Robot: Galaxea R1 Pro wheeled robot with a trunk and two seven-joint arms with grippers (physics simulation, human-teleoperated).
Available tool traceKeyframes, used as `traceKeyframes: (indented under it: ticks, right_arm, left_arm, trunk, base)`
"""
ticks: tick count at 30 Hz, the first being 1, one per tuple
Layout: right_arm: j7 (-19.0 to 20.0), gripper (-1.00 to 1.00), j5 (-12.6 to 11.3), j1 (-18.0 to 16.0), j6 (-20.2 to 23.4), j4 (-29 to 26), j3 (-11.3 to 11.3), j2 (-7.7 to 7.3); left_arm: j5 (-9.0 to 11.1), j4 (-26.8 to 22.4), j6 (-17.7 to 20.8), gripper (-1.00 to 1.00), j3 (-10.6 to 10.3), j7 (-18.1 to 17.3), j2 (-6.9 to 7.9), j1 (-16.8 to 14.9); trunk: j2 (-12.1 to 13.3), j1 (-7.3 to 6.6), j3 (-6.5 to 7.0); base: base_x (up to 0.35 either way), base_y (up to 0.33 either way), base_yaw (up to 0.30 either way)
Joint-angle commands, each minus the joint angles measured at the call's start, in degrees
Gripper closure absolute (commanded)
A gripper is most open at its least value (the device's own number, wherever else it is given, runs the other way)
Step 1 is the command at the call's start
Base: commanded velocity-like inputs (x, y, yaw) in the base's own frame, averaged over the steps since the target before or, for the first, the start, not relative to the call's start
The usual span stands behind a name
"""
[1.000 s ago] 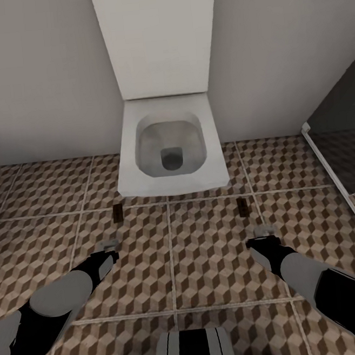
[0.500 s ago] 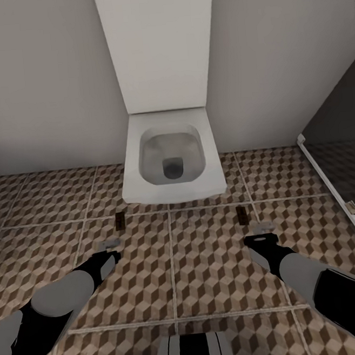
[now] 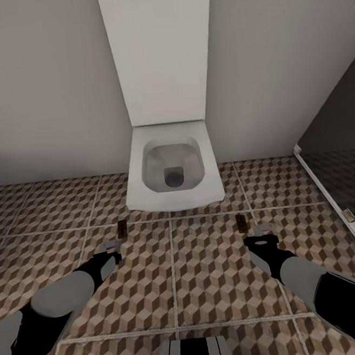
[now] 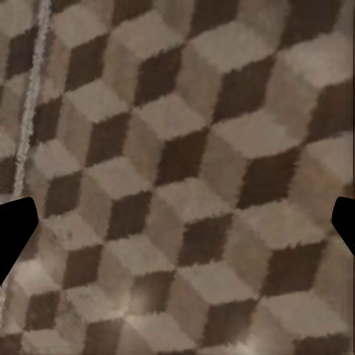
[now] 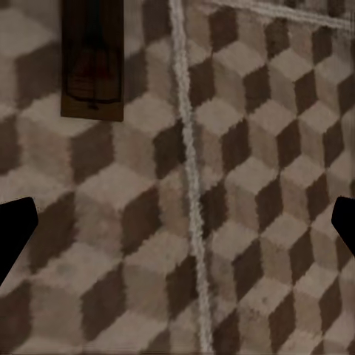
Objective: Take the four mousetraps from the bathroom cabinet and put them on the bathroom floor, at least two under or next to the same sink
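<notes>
A white wall-hung toilet (image 3: 172, 170) with its lid raised stood against a plain grey wall (image 3: 43, 82). The bathroom floor (image 3: 208, 272) was cube-patterned tile with pale grout lines. At the right, a dark panel (image 3: 340, 145), perhaps a glass shower screen, rose from a white rail.

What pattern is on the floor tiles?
Brown, beige and white cubes on the floor tiles, clearest in the left wrist view.
</notes>
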Motion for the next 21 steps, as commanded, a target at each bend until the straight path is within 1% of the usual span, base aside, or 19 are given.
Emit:
traceKeyframes:
  ticks: [1, 3, 9, 11, 17, 21]
  right_arm:
    - [-0.4, -1.00, -0.4, 0.4, -0.2, -0.2, 0.5, -0.03]
    - [-0.4, -1.00, -0.3, 1.8, -2.1, -0.2, 0.6, 0.03]
    - [-0.4, -1.00, -0.3, 4.0, -6.7, 0.0, 0.6, 0.01]
    - [-0.3, -1.00, -0.3, 5.3, -8.5, 0.3, 0.6, -0.03]
    - [-0.3, -1.00, -0.2, 7.9, -11.0, 0.8, 0.6, -0.07]
    - [-0.3, -1.00, -0.2, 9.6, -12.5, 0.9, 0.6, -0.10]
  left_arm:
    - [0.4, -0.1, 0.3, -1.00, -0.5, 0.2, 0.04, 0.0]
    - [0.4, -0.6, 0.3, -1.00, -0.5, 0.2, 0.31, 0.4]
    - [0.4, -2.8, 0.3, -1.00, -0.5, 0.2, 1.14, 2.1]
    - [0.4, -4.2, 0.3, -1.00, -0.5, 0.2, 1.42, 3.2]
    - [0.3, -5.8, 0.0, -1.00, -0.5, 0.2, 1.48, 6.8]
    - [0.3, -6.2, -2.0, -1.00, -0.5, 0.2, 1.32, 9.7]
  trunk:
    - [0.0, -0.03, 0.19]
    - [0.0, -0.08, 0.64]
    - [0.1, -0.24, 1.97]
    - [0.1, -0.29, 2.41]
    - [0.2, -0.44, 3.74]
    - [0.3, -0.55, 4.63]
  base:
    - [0.000, 0.000, 0.000]
    - [0.000, 0.000, 0.000]
    - [0.000, 0.000, 0.000]
    - [0.000, 0.000, 0.000]
    - [0.000, 0.000, 0.000]
    - [0.000, 0.000, 0.000]
